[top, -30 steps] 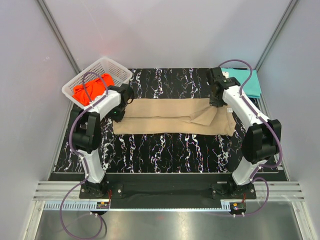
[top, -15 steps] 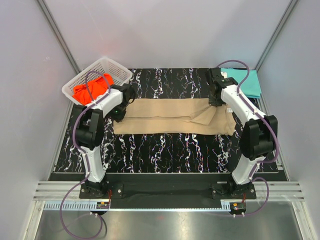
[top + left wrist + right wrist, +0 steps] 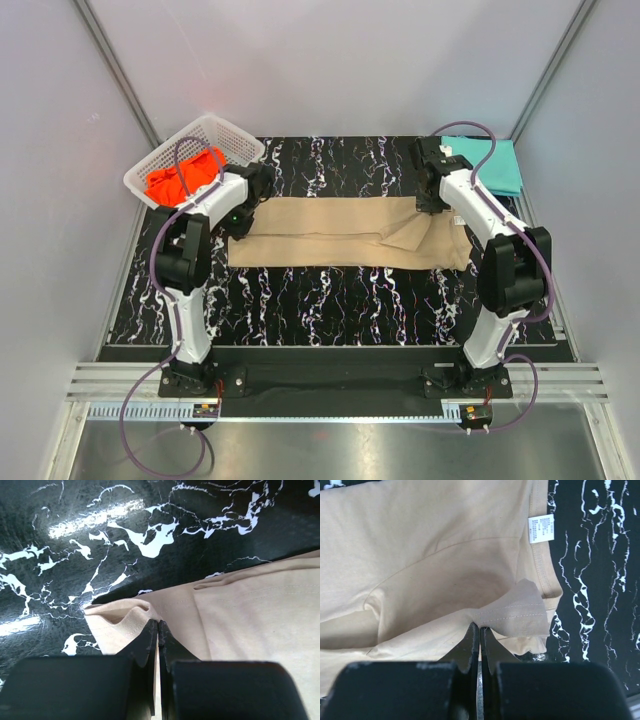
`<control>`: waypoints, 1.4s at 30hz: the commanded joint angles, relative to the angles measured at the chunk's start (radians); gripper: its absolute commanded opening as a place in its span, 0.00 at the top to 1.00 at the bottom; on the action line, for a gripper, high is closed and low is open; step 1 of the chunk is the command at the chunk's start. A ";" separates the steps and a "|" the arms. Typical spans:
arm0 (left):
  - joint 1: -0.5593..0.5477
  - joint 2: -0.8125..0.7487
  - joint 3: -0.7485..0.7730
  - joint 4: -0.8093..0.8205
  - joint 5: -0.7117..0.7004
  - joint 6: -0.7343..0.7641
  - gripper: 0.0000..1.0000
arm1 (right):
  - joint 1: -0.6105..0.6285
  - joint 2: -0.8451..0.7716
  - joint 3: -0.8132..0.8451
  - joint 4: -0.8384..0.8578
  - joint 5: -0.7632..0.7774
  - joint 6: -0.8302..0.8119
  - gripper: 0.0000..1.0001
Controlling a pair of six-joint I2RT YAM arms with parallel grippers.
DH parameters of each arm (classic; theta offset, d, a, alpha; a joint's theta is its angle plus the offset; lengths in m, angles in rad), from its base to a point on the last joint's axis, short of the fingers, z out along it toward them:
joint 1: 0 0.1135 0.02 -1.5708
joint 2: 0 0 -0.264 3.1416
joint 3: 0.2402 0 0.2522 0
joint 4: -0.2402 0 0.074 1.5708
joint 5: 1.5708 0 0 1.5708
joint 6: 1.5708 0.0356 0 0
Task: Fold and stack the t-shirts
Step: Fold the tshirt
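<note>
Nearest my bases runs a bare strip of the black, white-veined table (image 3: 330, 300). Beyond it the tan cloth t-shirt (image 3: 340, 232) lies spread in a long band. My left gripper (image 3: 158, 625) is clamped on a puckered fold at its far left corner. My right gripper (image 3: 480, 627) pinches a stitched hem at its far right end. Farther back, the bright orange-red cloth t-shirt (image 3: 175, 180) sits in the white plastic lattice basket (image 3: 215, 128) on the left, and the teal cloth t-shirt (image 3: 500, 165) lies flat on the right.
</note>
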 commanded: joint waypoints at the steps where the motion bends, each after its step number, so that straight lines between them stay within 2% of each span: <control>1: 0.008 0.003 0.061 -0.063 -0.085 -0.024 1.00 | -0.002 -0.005 0.054 -0.022 0.057 -0.001 1.00; 14: 0.011 0.055 0.096 -0.058 -0.076 -0.003 1.00 | -0.006 0.021 0.120 -0.016 0.053 -0.029 1.00; 42: 0.011 0.136 0.154 -0.029 -0.087 0.027 1.00 | -0.028 0.079 0.086 0.013 0.079 -0.035 1.00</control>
